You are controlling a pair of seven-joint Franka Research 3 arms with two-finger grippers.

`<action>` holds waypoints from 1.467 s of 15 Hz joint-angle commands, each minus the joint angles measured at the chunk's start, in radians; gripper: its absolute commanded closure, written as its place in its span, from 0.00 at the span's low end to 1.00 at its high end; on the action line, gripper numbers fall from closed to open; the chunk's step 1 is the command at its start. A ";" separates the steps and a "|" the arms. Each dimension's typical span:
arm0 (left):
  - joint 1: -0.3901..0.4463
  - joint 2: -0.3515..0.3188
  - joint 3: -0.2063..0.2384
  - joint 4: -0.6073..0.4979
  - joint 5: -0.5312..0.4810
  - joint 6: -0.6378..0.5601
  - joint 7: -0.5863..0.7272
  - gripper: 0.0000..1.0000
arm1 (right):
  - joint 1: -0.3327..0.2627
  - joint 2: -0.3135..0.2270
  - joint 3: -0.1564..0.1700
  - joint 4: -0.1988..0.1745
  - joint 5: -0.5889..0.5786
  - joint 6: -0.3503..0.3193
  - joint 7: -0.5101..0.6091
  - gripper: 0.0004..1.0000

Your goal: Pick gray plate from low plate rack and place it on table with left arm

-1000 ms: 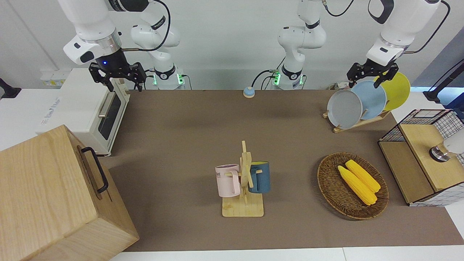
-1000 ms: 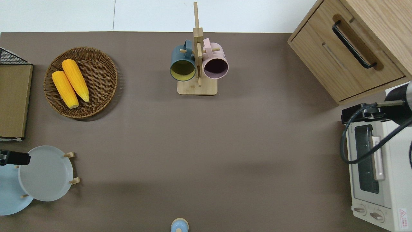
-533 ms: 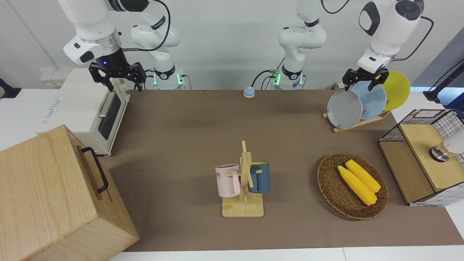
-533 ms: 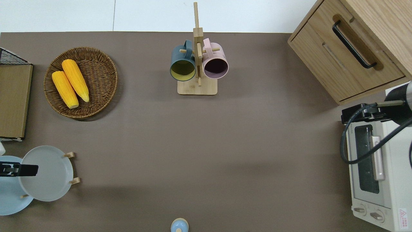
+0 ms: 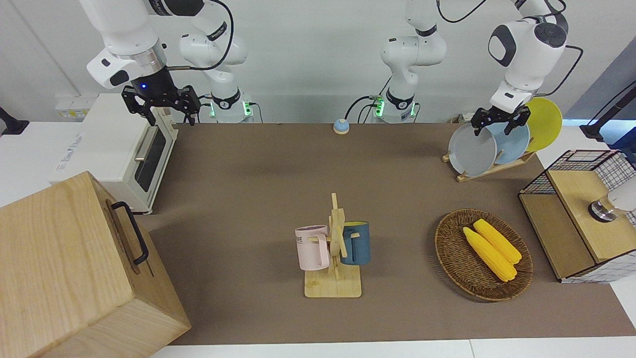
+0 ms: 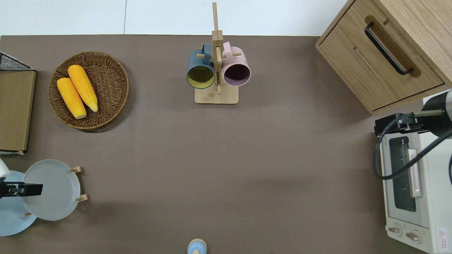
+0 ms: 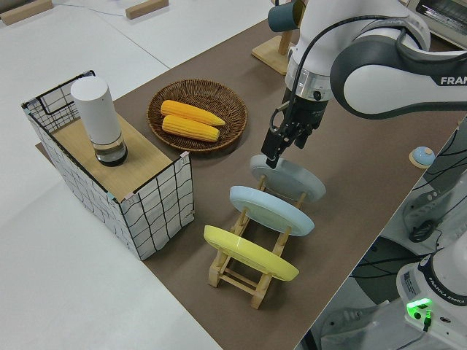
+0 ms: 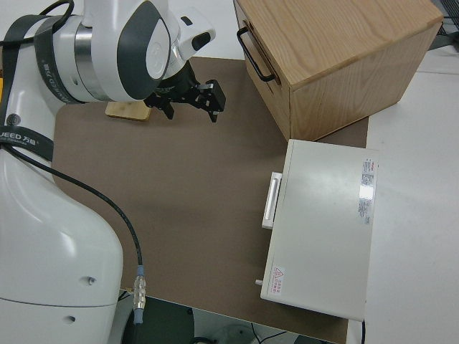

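Left pincer (image 5: 498,123) open, empty, straddling round pale gray plate's (image 5: 472,149) top rim; drop squarely, clear of adjacent light-blue plate (image 5: 512,139), before closing.

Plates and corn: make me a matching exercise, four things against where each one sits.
Things:
1. gray plate
2. yellow plate
3. corn cobs
4. pink mug

Places:
A. in the wicker basket
B. hung on the mug stand
C. rack slot at the left arm's end of the table
D. rack slot under the left gripper

Pairs: 1-D, 2-C, 3-A, 4-B
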 commanded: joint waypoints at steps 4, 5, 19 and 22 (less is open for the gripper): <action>0.043 -0.035 -0.003 -0.167 0.019 0.196 0.020 0.01 | -0.002 0.002 0.003 0.005 0.004 -0.006 0.004 0.02; 0.043 -0.035 -0.003 -0.168 0.019 0.197 0.019 0.01 | -0.002 0.002 0.003 0.005 0.004 -0.006 0.004 0.02; 0.042 -0.032 -0.003 -0.168 0.019 0.197 0.019 1.00 | -0.002 0.002 0.003 0.005 0.004 -0.006 0.004 0.02; 0.042 -0.032 -0.003 -0.168 0.017 0.197 0.019 1.00 | -0.002 0.002 0.003 0.005 0.004 -0.006 0.004 0.02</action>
